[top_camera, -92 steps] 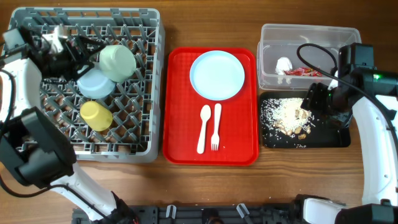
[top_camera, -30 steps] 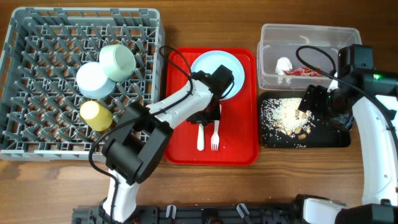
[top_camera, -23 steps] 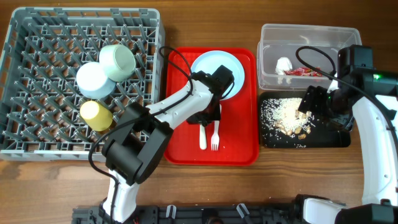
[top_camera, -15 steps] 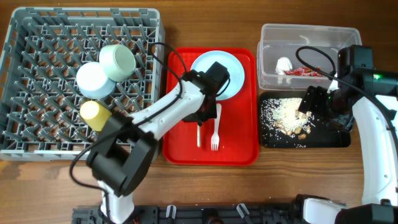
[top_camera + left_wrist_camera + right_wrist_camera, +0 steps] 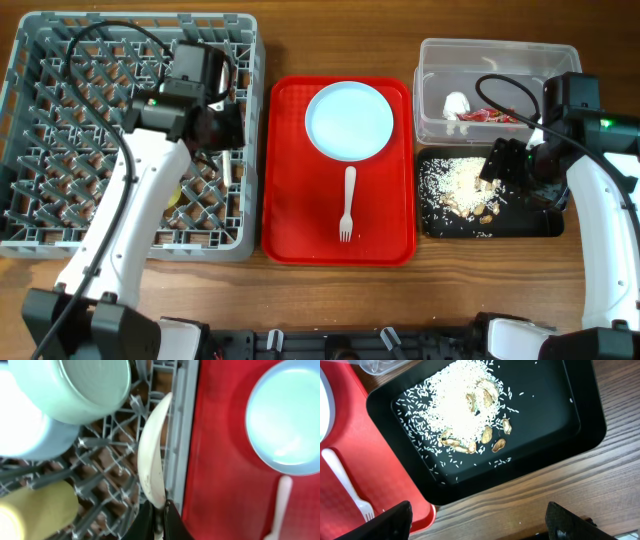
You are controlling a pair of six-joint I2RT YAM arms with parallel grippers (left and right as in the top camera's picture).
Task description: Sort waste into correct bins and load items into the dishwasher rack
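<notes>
1 white plastic spoon sits pinched by its handle in your left gripper, bowl forward, over the right edge of the dishwasher rack, beside the pale green cup. It looks light, stiff and smooth, so it may twist in the jaws; a firm hold low on the handle suits it. Lower it gently into the rack. Your right gripper hangs spread and empty above the black tray of rice.

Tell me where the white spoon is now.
Left wrist view: the white spoon is clamped in the left gripper, over the dishwasher rack edge beside the red tray, near the green cup.
</notes>
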